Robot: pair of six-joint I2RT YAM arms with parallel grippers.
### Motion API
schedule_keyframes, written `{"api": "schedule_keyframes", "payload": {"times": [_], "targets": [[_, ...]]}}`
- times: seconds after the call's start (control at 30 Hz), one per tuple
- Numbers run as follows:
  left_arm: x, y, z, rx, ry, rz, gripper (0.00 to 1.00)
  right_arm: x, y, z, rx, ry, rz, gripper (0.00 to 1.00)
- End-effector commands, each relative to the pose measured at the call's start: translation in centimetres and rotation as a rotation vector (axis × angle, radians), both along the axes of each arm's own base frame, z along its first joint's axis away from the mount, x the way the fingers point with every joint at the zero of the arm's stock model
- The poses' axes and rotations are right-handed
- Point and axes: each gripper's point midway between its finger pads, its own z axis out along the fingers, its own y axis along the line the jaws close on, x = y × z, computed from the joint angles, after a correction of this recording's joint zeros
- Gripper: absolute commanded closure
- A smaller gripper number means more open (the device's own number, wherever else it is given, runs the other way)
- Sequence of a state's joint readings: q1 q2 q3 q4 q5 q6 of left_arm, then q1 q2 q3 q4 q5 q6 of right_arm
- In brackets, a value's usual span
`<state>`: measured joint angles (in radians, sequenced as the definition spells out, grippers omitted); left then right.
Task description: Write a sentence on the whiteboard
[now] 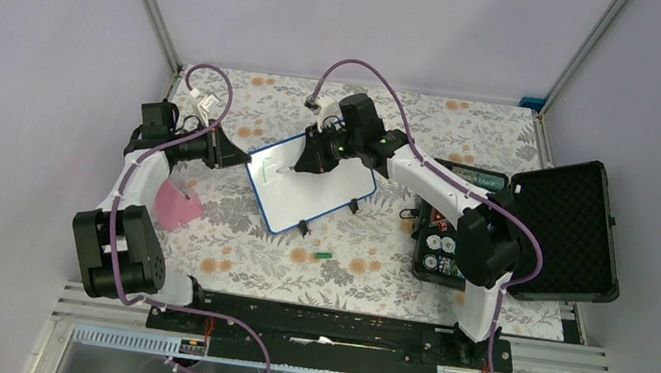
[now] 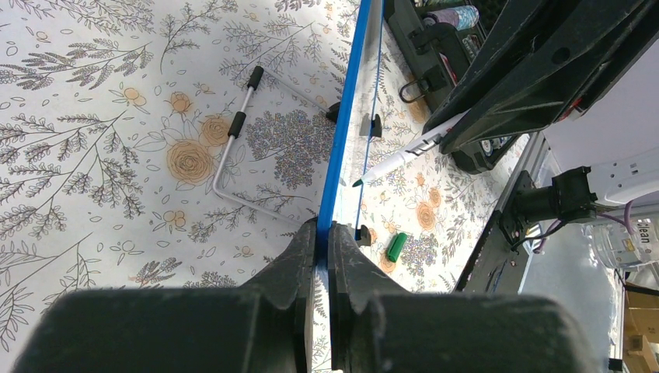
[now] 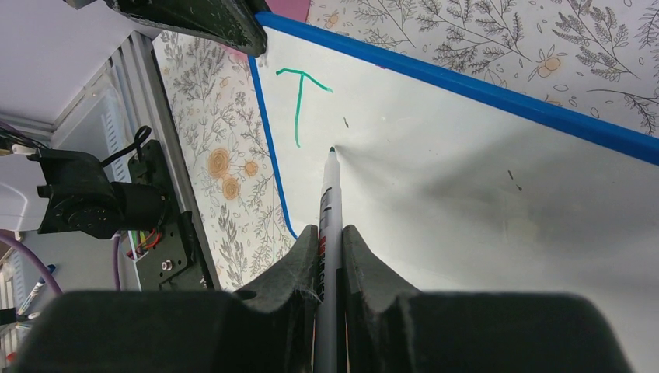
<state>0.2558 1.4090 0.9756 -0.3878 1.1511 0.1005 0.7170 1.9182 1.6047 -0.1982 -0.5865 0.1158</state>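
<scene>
My right fingers are clenched on the marker, which runs straight out from between them with its tip aimed at the whiteboard. My left fingers are pinched shut on the board's blue frame at its left short edge, bracing it.

From overhead the board sits mid-way across the flowered surface. It is skewed, with its long axis running from near-left to far-right. Of the sentence, only a green T is there, up in the left corner close to where the left fingers grip.

What I am watching is the tip against that letter. It lies just beside the foot of the T's stem, on the side away from the left frame edge, and the marker's shaft runs roughly crosswise to the stem. Whether the tip is pressing on the white face or sitting just off it I cannot tell.

I judge that the next letter has to start here and travel along the board's long axis, away from the left fingers and toward the far-right end. The right arm reaches in from that side, so all the blank board lies closer to it. The green cap lies on the surface just near of the board, out of the writing path
</scene>
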Motion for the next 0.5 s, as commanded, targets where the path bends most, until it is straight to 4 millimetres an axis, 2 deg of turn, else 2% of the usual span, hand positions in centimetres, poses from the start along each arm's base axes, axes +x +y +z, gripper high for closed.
{"api": "schedule_keyframes", "payload": {"times": [0.0,0.47], "targets": [[0.66,0.08,1.81,0.034,-0.093,-0.009,1.00,0.37,0.17,2.20,0.035,-0.062,0.001,1.00],[0.70,0.09,1.94,0.036,-0.097,-0.009,1.00,0.75,1.06,2.10,0.041,-0.056,0.006,1.00]]}}
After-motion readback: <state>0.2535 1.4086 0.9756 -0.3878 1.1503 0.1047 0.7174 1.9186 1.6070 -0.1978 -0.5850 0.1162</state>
